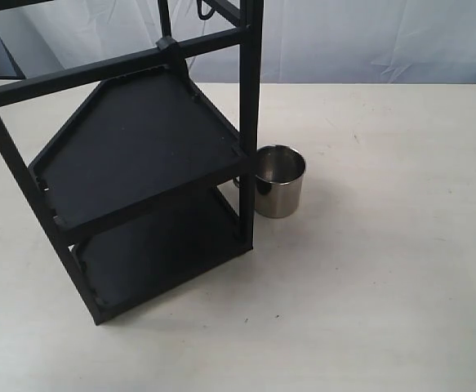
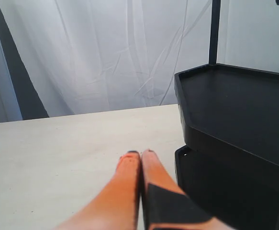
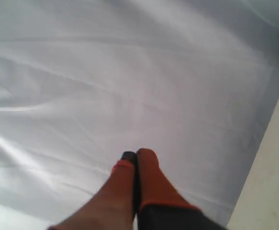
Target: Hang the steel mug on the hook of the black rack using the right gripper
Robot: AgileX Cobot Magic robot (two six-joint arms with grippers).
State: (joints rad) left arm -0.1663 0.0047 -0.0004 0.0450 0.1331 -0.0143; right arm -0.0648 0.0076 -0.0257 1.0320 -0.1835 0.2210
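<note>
steel mug hugging black rack post, right side open

This looks like a staged test space, a lab or studio, not a lived-in room. A plain, pale table fills the exterior view, with only faint specks and scuffs on it. Behind it hangs a creased white cloth, a backdrop that closes off whatever lies beyond; the same cloth fills the right wrist view and the far side of the left wrist view. At one edge of the cloth a dark panel and a strip of grey wall show. On the table stand only a black rack and a steel mug, set out like props.
</note>
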